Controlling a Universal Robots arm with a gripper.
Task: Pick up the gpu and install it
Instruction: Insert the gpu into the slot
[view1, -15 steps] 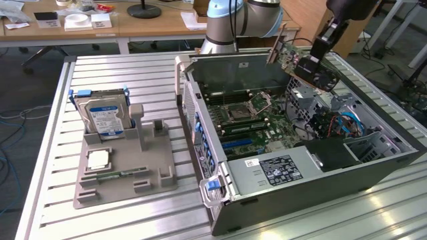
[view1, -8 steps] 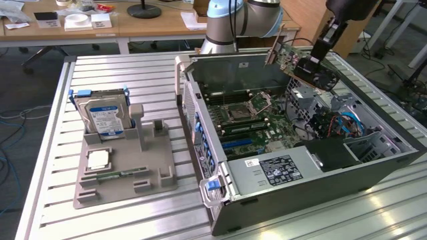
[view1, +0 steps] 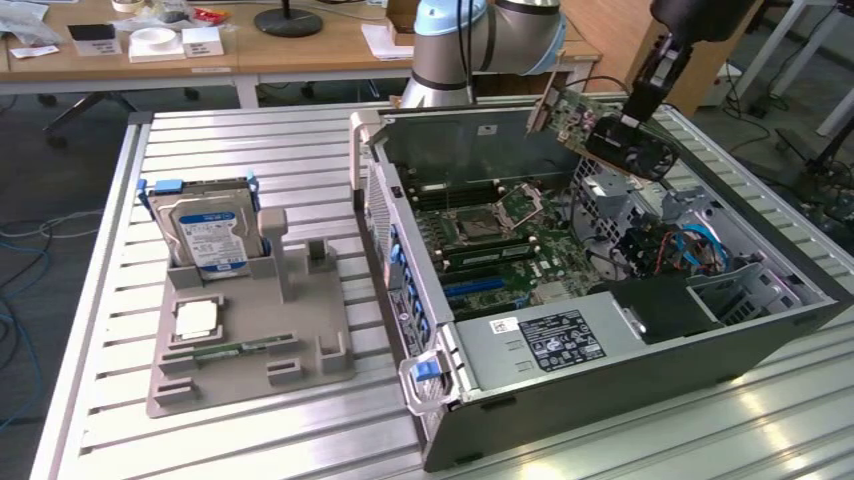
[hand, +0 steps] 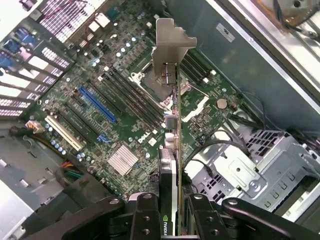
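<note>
Near left on the bench: grey tray with the hard drive standing in it, and to its right the open computer case with the motherboard exposed. Far right, above the case: gripper with fingers pinched narrow on the gpu, card clear of the board, tilted, its silver bracket at the end away from the fingers. Judgement: light, stiff, fragile; grip the flat faces near one end, avoiding the contact edge, though a thin card may pivot in the pinch.
</note>
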